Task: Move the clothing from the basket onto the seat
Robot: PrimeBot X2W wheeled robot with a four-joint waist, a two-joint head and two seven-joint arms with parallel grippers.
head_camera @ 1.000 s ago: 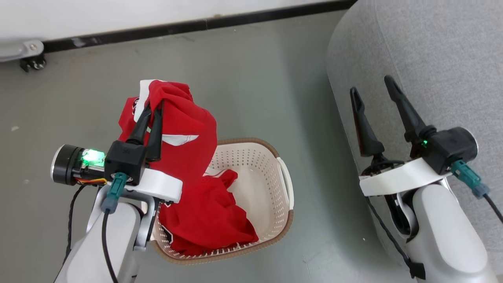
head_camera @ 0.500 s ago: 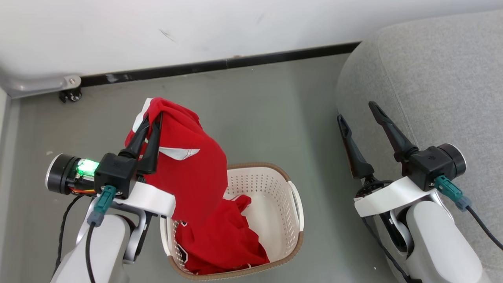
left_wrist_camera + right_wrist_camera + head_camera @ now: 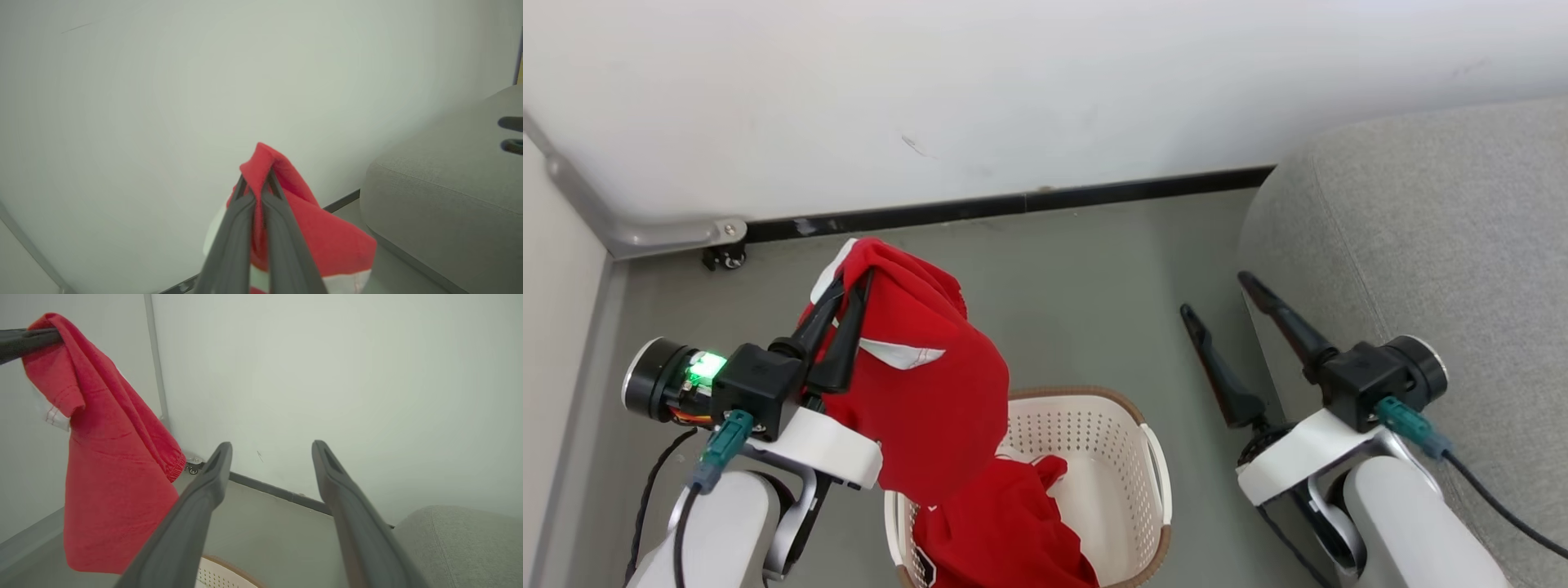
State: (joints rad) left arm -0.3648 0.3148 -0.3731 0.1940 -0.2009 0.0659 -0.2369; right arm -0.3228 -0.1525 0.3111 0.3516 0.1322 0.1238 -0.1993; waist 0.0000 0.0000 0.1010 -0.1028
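The left jaws were shut tight on a fold of the red garment with white trim (image 3: 923, 408), and the fabric was pinched between the two fingers (image 3: 843, 349) close to their tips. From that grip the garment hung down in one long drape, clear of the floor (image 3: 1078, 286). Its lower end hung over the far-left part of the basket (image 3: 1158, 482), which stood below the left jaws and a little to their right. Whether the hem touched the basket could not be told.

The jersey (image 3: 1005, 531), also red, lay bunched inside the basket under the hanging garment.

The right jaws stood wide apart and held nothing. They hovered above the floor between the basket and the seat (image 3: 1445, 269). The grey upholstery lay just beside their right finger, and the basket sat below them to their left. The held garment hung well to the left of the right jaws, and its top was near the level of their tips.
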